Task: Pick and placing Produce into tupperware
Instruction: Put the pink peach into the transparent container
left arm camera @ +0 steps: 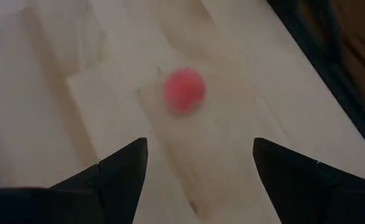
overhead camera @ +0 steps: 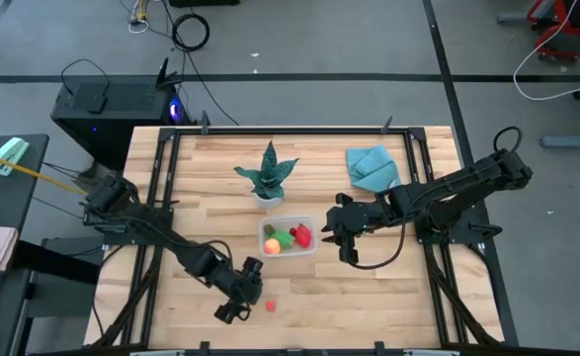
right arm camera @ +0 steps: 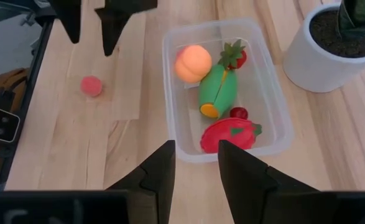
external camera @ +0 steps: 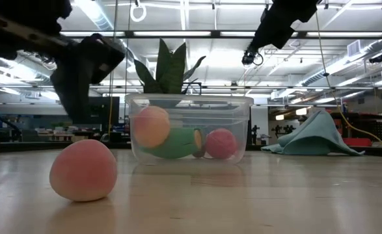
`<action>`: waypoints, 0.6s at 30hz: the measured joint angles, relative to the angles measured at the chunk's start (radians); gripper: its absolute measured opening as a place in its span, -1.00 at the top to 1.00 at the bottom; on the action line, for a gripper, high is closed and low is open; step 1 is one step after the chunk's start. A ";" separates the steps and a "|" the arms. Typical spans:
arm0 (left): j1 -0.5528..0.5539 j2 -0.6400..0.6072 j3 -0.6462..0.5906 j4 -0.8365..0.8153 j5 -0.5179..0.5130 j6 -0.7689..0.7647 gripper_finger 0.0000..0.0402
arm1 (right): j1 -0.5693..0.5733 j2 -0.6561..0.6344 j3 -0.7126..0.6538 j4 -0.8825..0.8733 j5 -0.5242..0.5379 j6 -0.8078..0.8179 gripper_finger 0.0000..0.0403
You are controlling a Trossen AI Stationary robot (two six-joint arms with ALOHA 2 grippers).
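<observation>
The left gripper [overhead camera: 232,309] hung open beside the last red fruit [overhead camera: 270,306], lined up to grab it; the right gripper [overhead camera: 347,237], empty and part-open, waited at the tub's [overhead camera: 311,249] three o'clock.

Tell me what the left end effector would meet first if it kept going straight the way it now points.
Most likely the small red piece of produce lying loose on the table: it sits ahead of the open left end effector, roughly centred between the fingers. Depth is unclear, so the tips might touch wood just short of it.

- bare table [overhead camera: 369,297] all round red ball [overhead camera: 270,306], nothing blocking
- potted plant [overhead camera: 268,176] crowds tupperware [overhead camera: 288,237] far side; cloth [overhead camera: 372,166] apart
</observation>
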 joint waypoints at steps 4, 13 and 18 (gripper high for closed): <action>0.024 0.002 0.000 0.048 0.015 0.100 -0.48 | 0.000 0.000 0.000 0.000 0.000 -0.001 0.37; 0.066 0.001 0.000 0.110 0.148 0.187 -0.48 | 0.000 0.000 0.000 0.000 0.000 -0.002 0.37; 0.067 0.001 0.001 0.145 0.175 0.332 -0.48 | 0.000 0.000 0.000 0.000 0.000 -0.010 0.37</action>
